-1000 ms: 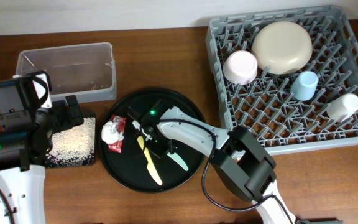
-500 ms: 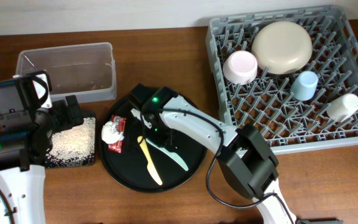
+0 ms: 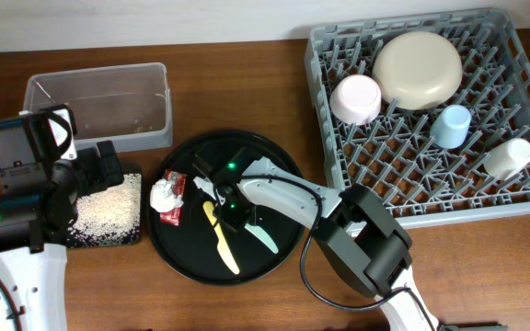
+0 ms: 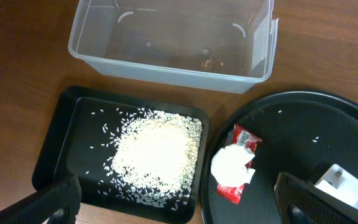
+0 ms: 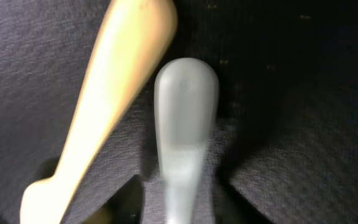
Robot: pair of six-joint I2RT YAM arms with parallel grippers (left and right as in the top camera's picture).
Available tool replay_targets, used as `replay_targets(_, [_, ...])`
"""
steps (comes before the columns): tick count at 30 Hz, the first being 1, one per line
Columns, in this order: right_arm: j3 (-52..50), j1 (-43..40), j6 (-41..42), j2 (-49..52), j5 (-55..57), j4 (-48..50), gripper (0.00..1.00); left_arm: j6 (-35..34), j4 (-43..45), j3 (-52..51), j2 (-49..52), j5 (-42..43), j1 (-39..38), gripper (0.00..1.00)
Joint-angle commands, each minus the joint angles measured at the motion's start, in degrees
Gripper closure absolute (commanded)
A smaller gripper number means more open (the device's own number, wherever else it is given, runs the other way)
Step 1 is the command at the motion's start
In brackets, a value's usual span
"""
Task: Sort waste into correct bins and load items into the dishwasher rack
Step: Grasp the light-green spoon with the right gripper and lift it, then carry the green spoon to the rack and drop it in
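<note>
My right gripper (image 3: 236, 210) is low over the round black tray (image 3: 279, 165). Its fingers (image 5: 182, 202) are open on either side of the pale green utensil (image 5: 185, 118), which also shows from overhead (image 3: 265, 239). The yellow utensil (image 3: 221, 241) lies beside it (image 5: 110, 106). The crumpled wrapper (image 3: 167, 196) lies at the tray's left (image 4: 232, 171). The rice heap (image 4: 157, 152) sits in the shallow black tray (image 4: 67, 143). My left gripper (image 4: 179, 208) is open and empty above it. The plate (image 3: 417, 69), bowl (image 3: 355, 98), blue cup (image 3: 450, 126) and white cup (image 3: 508, 157) are in the rack (image 3: 523, 198).
The clear tub (image 3: 159, 101) stands behind the shallow black tray (image 3: 99, 239), with a few crumbs inside (image 4: 207, 62). The rack fills the back right. The left arm's body stands at the table's left edge.
My right gripper rose and shifted back-left half a second ago, then came down again onto the pale green utensil. The left arm has not moved.
</note>
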Motion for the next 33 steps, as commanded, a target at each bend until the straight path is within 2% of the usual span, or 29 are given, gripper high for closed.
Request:
replay_targets(1, [-1.77, 0.22, 0.24, 0.44, 0.04, 0.13, 0.76, 0.04, 0.09, 0.57, -0.17, -0.42, 0.17, 0.0])
replay_targets(3, [-1.75, 0.17, 0.26, 0.44, 1.16, -0.02, 0.79, 0.04, 0.09, 0.57, -0.17, -0.42, 0.17, 0.01])
replay_targets(10, [-0.81, 0.17, 0.26, 0.42, 2.45, -0.83, 0.79, 0.04, 0.09, 0.57, -0.17, -0.42, 0.17, 0.01])
replay_targets(24, [11.72, -1.42, 2.05, 0.02, 3.37, -8.59, 0.82, 0.04, 0.09, 0.57, -0.17, -0.42, 0.17, 0.01])
replay_targets(28, [16.06, -4.02, 5.7, -1.36, 3.98, -11.19, 0.82, 0.04, 0.09, 0.57, -0.17, -0.42, 0.17, 0.01])
replay_targets(33, [21.27, -9.88, 14.16, -3.74, 4.15, -13.27, 0.82, 0.04, 0.09, 0.57, -0.17, -0.42, 0.17, 0.01])
